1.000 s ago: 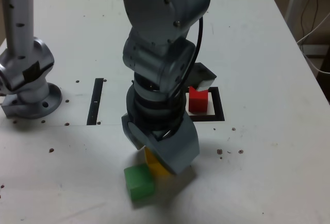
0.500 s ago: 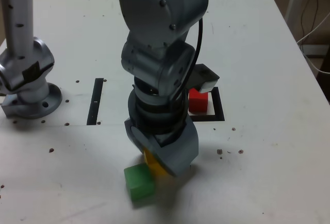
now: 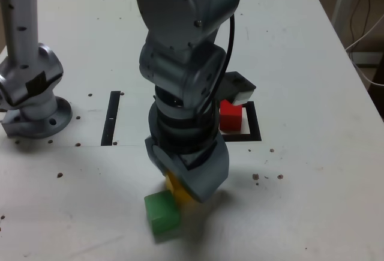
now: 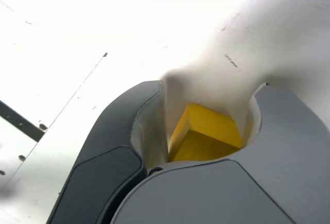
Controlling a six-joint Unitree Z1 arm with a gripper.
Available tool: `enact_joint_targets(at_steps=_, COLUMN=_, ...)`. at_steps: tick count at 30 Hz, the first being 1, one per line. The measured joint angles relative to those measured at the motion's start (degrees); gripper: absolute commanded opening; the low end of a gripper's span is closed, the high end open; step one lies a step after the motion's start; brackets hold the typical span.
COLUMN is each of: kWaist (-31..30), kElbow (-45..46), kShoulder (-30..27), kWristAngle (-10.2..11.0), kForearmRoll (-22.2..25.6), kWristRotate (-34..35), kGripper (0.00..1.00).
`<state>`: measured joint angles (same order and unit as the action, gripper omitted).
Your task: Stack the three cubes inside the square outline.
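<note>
arm (image 3: 186, 63): smooth silver metal, slight sheen; claw (image 4: 206, 131) matt grey; counter (image 3: 300, 63) matt white, speckled; yellow cube (image 4: 206, 134) smooth, matt

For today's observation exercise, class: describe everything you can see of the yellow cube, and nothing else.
The yellow cube is a small, solid-coloured block with flat faces and sharp edges, matte, of a material that cannot be told. It sits on the white table, between the jaws of the gripper, which mostly hide it in the exterior view. The wrist view shows two faces meeting at an edge, with the jaws close on either side; whether they press it cannot be told. The green cube lies right beside it.
</note>
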<state>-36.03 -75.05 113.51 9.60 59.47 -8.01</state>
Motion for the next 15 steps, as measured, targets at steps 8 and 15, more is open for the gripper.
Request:
enact_joint_targets(at_steps=8, kWaist=0.5, kElbow=-1.5, kShoulder=-2.0, kWristAngle=0.6, kForearmRoll=3.1, kWristRotate=0.0, kGripper=0.32)
enact_joint_targets(at_steps=15, kWaist=5.3, kElbow=-4.4, kShoulder=-4.3, kWristAngle=0.8, kForearmRoll=6.7, kWristRotate=0.0, kGripper=0.32)
